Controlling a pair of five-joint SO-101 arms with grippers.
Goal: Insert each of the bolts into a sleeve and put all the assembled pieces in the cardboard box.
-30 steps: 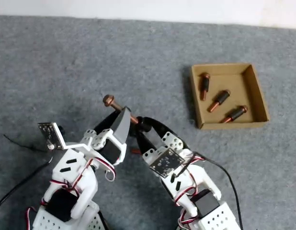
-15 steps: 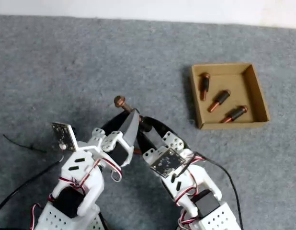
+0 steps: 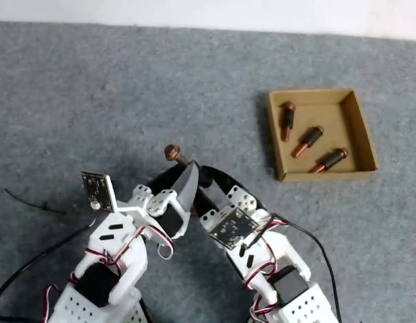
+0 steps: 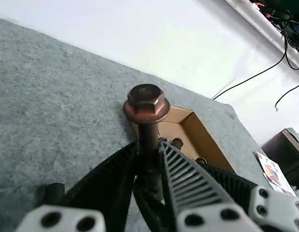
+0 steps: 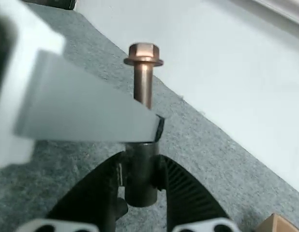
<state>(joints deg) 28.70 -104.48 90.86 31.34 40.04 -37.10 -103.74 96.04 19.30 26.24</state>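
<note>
We log left gripper clenched on bolt shaft, head toward 10 o'clock in high view | right gripper grasping sleeve in line with bolt, we cannot see the join behind left gripper | box at 2 o'clock from grippers, well apart, three pieces lying inside

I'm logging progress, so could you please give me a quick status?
Left gripper shut on bolt. Right gripper shut on sleeve, in line. Three assembled pieces in cardboard box. Nothing obstructing.
</note>
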